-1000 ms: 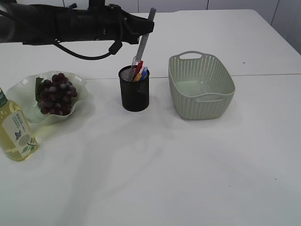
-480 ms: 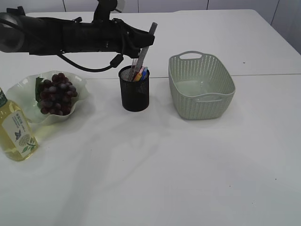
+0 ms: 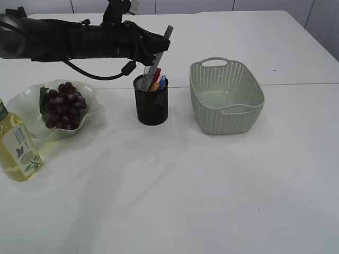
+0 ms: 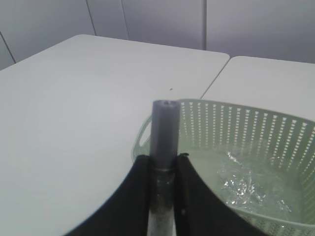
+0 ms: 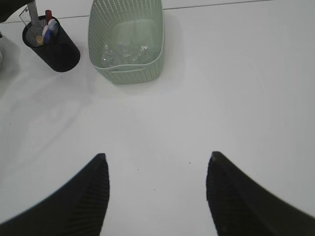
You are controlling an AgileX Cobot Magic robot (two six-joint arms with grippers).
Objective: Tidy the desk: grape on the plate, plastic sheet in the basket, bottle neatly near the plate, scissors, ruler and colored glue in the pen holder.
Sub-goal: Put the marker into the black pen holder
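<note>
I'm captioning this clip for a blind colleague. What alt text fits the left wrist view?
The left gripper is shut on a grey glitter glue tube held upright between its black fingers. Behind it on the white table sits a pale green perforated plastic basket with a crumpled clear plastic sheet inside.

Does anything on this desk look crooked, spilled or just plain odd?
Only one thing: a grey glue stick leans out of the black pen holder, pinched by the left end effector. Grapes, bottle and basket look orderly; nothing is spilled.
</note>
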